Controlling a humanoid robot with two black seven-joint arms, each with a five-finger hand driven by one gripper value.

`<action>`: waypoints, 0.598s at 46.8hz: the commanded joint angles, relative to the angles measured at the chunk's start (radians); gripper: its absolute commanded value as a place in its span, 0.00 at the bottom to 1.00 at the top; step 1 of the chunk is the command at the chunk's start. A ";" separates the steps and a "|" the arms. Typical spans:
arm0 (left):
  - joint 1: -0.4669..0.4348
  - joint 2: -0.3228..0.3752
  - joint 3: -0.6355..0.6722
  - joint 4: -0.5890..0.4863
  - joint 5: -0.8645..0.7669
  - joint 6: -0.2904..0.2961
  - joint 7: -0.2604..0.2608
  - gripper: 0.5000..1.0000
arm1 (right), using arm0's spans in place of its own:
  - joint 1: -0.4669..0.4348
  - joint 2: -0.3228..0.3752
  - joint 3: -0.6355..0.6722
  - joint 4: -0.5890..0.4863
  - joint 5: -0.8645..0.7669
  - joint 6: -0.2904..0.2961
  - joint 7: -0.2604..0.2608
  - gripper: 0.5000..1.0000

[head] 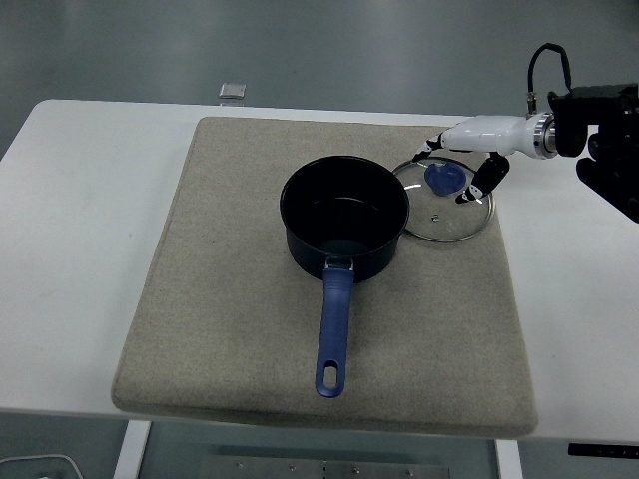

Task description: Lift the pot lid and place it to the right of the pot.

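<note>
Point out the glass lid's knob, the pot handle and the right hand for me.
glass lid's knob (444, 179), head view, blue top.
pot handle (334, 324), head view, mid-shaft.
right hand (462, 167), head view, between spread fingertips.

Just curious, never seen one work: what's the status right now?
Right hand open above lid knob. Glass lid flat on mat, right of pot, touching it. Nothing in the way.

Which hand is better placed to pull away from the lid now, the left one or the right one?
The right hand. It is directly over the glass lid, fingers spread around the blue knob, and the lid lies on the mat right of the pot. The left hand is not in view.
</note>
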 commanded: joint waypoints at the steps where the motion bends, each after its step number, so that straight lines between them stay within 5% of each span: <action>1: 0.000 0.000 0.000 0.000 0.000 0.000 0.000 1.00 | 0.000 -0.002 -0.002 0.000 -0.001 0.000 0.000 0.77; 28: 0.000 0.000 0.000 0.000 0.000 0.000 0.000 1.00 | 0.114 -0.032 0.007 0.000 0.006 0.006 0.000 0.79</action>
